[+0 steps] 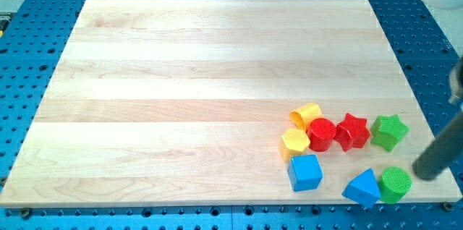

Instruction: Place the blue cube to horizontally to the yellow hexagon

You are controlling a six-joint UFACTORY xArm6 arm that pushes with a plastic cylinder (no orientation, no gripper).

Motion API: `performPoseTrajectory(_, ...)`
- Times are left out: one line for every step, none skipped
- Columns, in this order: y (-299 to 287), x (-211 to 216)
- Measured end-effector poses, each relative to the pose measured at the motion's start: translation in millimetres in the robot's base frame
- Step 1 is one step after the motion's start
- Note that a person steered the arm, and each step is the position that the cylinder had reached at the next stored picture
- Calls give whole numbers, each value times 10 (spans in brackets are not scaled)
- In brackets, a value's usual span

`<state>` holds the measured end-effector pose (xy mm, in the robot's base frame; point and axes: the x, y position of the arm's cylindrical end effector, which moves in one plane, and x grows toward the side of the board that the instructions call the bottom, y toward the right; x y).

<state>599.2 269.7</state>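
The blue cube (304, 172) lies near the board's bottom edge, right of centre. The yellow hexagon (295, 142) sits just above it, almost touching, slightly to the left. My tip (427, 174) is the lower end of a blurred dark rod coming in from the view's right edge. It stands at the board's right edge, just right of a green cylinder (395, 184) and far right of the blue cube.
A second yellow block (306, 114) sits just above the hexagon; a red cylinder (322, 134), a red star (352, 131) and a green star (388, 131) form a row right of the hexagon. A blue triangular block (362, 186) touches the green cylinder. The wooden board (181, 100) lies on a blue perforated table.
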Motion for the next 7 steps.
performPoseTrajectory(-81, 192)
performPoseTrajectory(-183, 190)
performPoseTrajectory(-399, 192)
performPoseTrajectory(-624, 182)
performPoseTrajectory(-940, 183)
performPoseTrajectory(-1377, 120)
performPoseTrajectory(-1823, 21)
